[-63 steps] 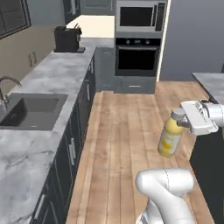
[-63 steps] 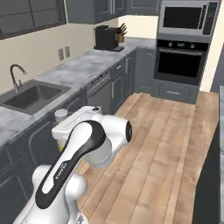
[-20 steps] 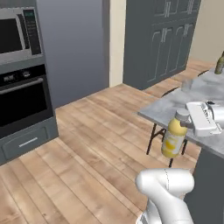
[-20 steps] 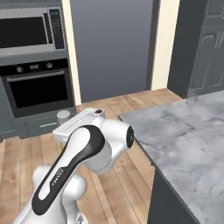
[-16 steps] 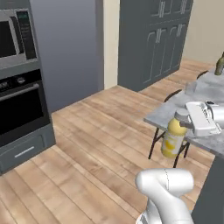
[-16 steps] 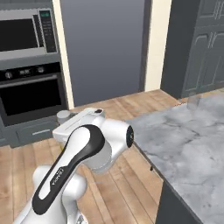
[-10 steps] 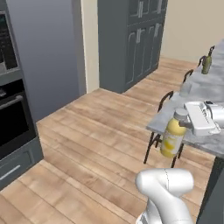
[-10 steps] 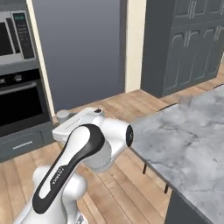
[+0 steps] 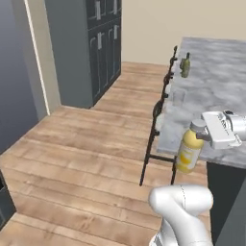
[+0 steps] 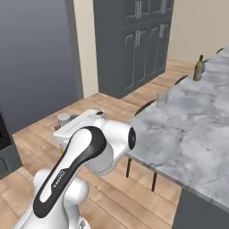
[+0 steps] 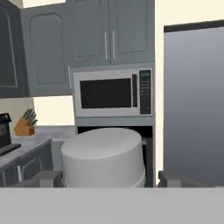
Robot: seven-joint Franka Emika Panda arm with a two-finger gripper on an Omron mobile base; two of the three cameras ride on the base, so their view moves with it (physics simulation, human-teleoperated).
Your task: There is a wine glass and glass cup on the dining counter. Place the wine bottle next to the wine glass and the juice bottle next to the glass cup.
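jaws closed around the juice bottle (image 9: 190,150) cap, bottle held upright beside the dining tabletop (image 9: 216,91); wine bottle (image 9: 185,66) stands far along it.

Wood plank floor (image 9: 86,158), tall dark grey cabinets (image 9: 91,43), cream wall (image 9: 158,29), microwave (image 11: 113,92) over an oven.

Flat, even rendered light with no clear source; shadows are faint, glare is nil, and all views look slightly soft, perhaps from low resolution.
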